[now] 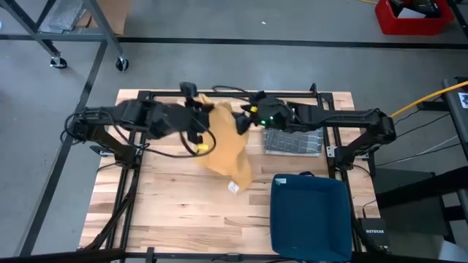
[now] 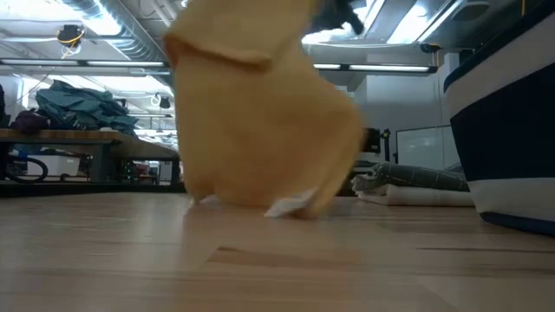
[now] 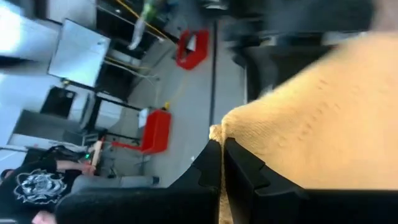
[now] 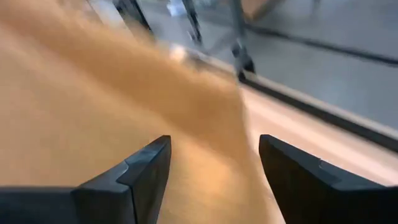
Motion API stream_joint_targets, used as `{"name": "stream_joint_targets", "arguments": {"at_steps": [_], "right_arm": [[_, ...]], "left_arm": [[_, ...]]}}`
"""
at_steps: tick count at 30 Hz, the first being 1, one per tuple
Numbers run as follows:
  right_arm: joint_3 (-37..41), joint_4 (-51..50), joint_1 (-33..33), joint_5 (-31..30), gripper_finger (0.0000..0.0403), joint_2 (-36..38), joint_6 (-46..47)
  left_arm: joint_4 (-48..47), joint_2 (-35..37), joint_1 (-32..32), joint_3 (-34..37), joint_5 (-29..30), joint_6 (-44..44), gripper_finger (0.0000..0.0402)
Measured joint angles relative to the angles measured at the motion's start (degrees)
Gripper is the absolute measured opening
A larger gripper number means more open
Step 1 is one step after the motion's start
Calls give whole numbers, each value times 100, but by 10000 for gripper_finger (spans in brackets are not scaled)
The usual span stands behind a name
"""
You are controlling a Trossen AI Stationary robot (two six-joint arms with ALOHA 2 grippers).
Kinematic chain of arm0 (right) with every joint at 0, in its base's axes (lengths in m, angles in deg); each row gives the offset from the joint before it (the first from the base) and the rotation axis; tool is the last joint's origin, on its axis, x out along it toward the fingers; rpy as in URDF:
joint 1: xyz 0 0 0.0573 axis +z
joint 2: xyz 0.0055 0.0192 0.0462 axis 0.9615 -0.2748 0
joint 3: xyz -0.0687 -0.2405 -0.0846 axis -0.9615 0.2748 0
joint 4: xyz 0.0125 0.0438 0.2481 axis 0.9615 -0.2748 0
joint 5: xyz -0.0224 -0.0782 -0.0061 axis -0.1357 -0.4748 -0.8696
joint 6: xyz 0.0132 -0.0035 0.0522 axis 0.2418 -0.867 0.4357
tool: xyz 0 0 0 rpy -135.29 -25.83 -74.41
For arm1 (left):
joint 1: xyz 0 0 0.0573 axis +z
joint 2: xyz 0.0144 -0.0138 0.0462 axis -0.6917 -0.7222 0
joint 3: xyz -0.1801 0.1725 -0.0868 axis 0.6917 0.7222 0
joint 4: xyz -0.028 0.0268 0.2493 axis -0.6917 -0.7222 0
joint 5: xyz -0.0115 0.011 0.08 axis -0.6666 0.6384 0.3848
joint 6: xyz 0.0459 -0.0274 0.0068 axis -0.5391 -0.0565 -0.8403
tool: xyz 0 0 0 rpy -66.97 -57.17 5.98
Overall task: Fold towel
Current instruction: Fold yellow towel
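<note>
A mustard-yellow towel (image 1: 228,150) hangs over the middle of the table, and its lower end (image 2: 260,201), with a white label (image 2: 290,205), rests on the wood. My left gripper (image 1: 203,120) is shut on the towel's upper edge, high above the table. My right gripper (image 1: 243,119) stands open a little lower, just right of the towel's top. In the right wrist view its two fingers (image 4: 211,171) are spread wide, with the towel's cloth (image 4: 93,106) filling the space in front of them. My left gripper pinches a top corner of the towel (image 3: 225,129) between its two shut fingers (image 3: 239,168). The fingers come nearly level from the table's left side. The towel hangs below the hold and bunches, its lower end on the table. My right gripper: I cannot tell whether its open fingers touch the cloth.
A folded grey cloth (image 1: 292,141) lies on the table at the right, under my right arm. A dark blue bin (image 1: 311,215) stands at the near right corner. A black frame (image 1: 139,95) runs round the table's edges. Bare wood (image 1: 168,197) lies near left.
</note>
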Motion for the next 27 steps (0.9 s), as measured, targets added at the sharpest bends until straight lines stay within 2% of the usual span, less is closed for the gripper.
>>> {"name": "stream_joint_targets", "arguments": {"at_steps": [4,7,14,19,27], "right_arm": [[0,-1198,214,-334,250,196,480],[0,-1515,448,-488,250,289,735],[-6,-1156,1033,-516,250,242,757],[-7,-879,1364,-556,250,-7,754],[-7,-570,1552,-969,250,-586,712]], "left_arm": [[71,183,-2,-408,18,-3,0],[134,270,2,-597,23,-6,0],[148,326,4,-877,16,15,0],[519,330,4,-935,15,-162,0],[936,328,1,-932,5,-381,0]]}}
